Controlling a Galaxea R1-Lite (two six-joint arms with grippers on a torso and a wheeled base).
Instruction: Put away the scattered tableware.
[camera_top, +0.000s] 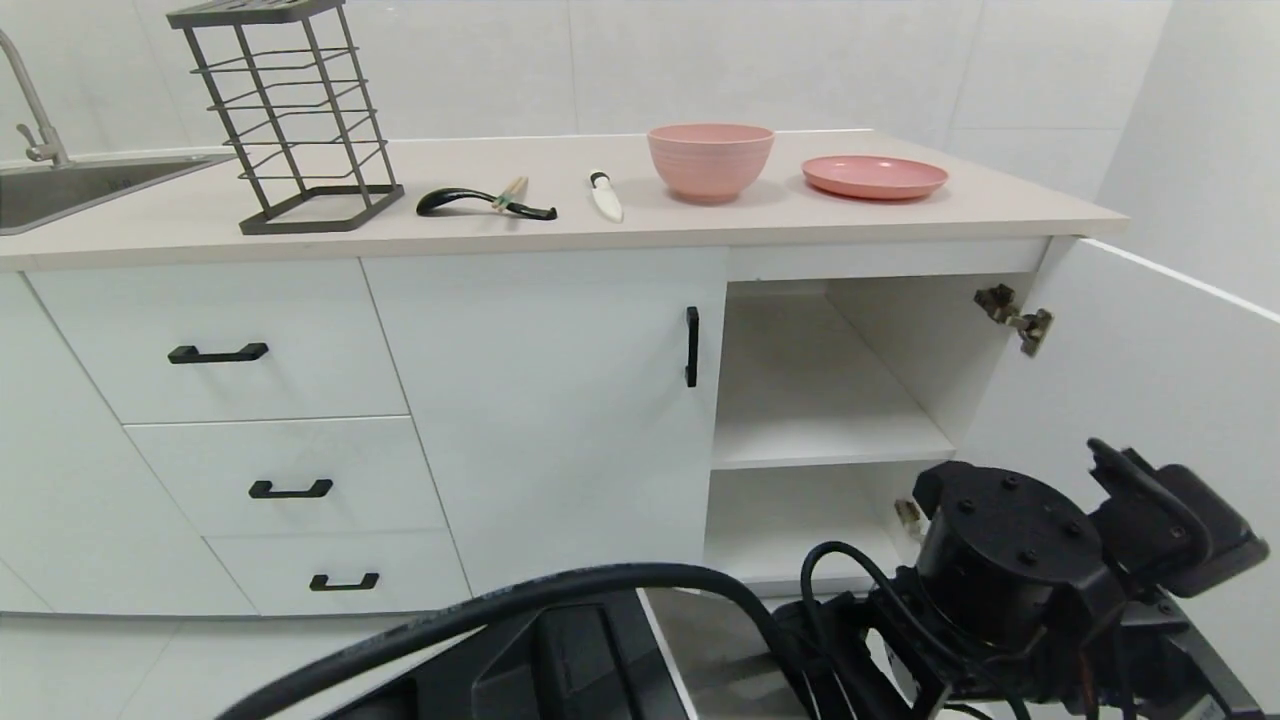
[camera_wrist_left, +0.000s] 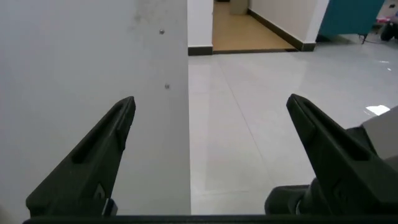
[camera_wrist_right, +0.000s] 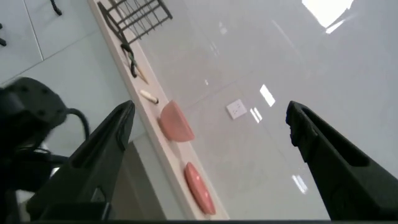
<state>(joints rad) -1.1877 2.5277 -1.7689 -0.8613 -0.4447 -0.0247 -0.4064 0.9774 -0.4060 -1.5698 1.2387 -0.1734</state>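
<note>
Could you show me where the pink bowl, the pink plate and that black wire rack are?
pink bowl (camera_top: 710, 165): head view, on its outer side.
pink plate (camera_top: 874, 175): head view, on the middle of its top.
black wire rack (camera_top: 255, 12): head view, on its flat top.

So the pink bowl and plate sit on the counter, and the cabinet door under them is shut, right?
Not quite. The pink bowl and plate do sit on the counter, but the cabinet door under them is not shut: it stands swung open, with the shelf inside exposed. The head view shows it.
</note>
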